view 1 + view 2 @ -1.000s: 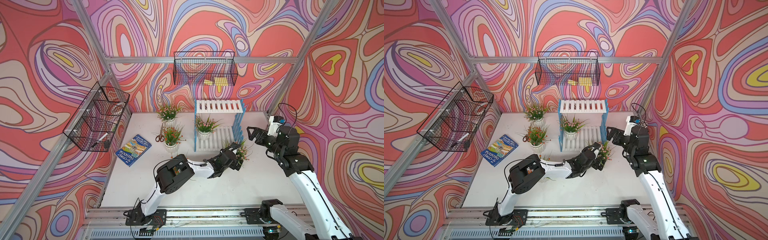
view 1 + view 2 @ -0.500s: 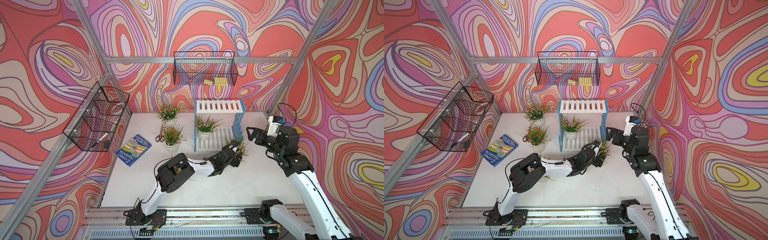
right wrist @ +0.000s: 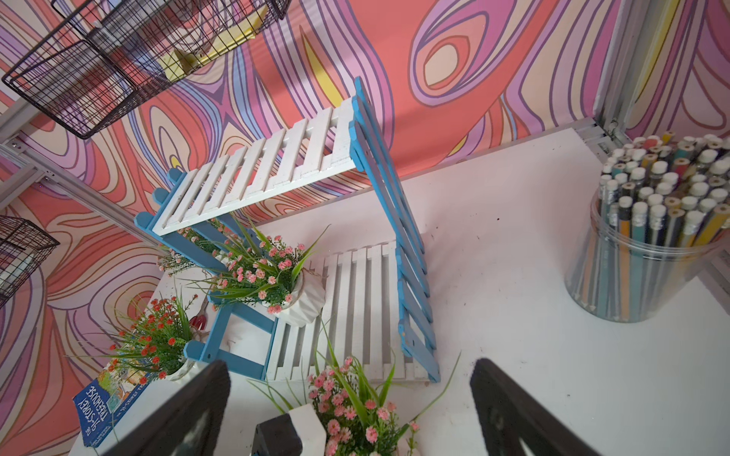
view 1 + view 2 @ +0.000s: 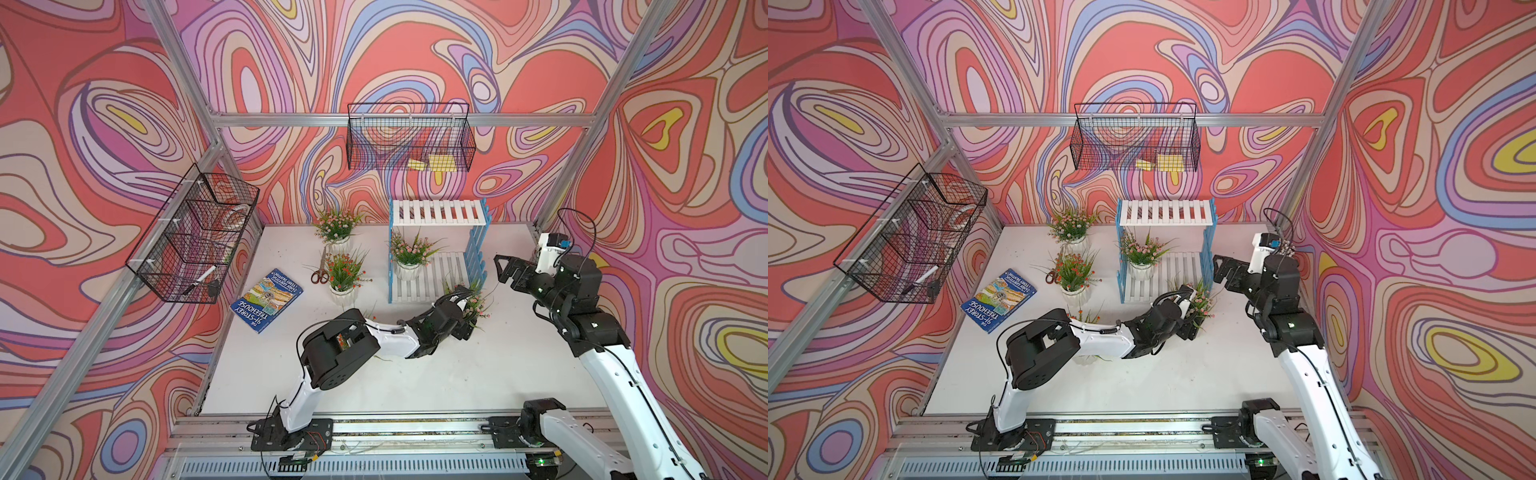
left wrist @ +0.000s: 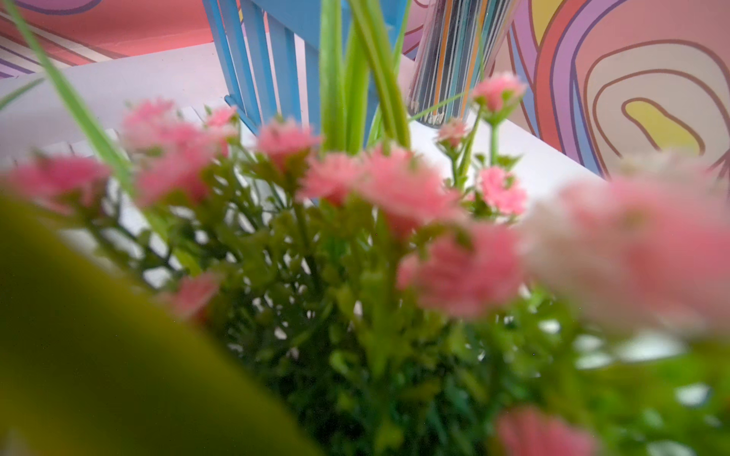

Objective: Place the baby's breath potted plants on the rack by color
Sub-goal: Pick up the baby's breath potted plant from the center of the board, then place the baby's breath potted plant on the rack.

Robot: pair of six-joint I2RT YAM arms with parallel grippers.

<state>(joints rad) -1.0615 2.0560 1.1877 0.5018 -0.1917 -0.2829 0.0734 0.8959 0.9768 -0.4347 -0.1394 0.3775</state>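
The white-slatted, blue-sided two-tier rack (image 4: 438,212) holds one pink-flowered plant in a white ribbed pot (image 4: 409,253) on its lower shelf. Beside its front corner, the left gripper (image 4: 464,329) is clamped on a second pink plant (image 4: 478,301); next, raise it onto that shelf. The right gripper (image 4: 505,270) hangs wide, empty.

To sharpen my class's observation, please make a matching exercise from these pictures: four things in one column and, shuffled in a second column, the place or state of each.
Column one
1. book
2. jar of pencils
3. right end effector
4. left end effector

Column two
A. shut on a pink-flowered plant
B. open, holding nothing
C. lying flat on the table
D. standing upright on the table

Pairs: 1-C, 2-D, 3-B, 4-A
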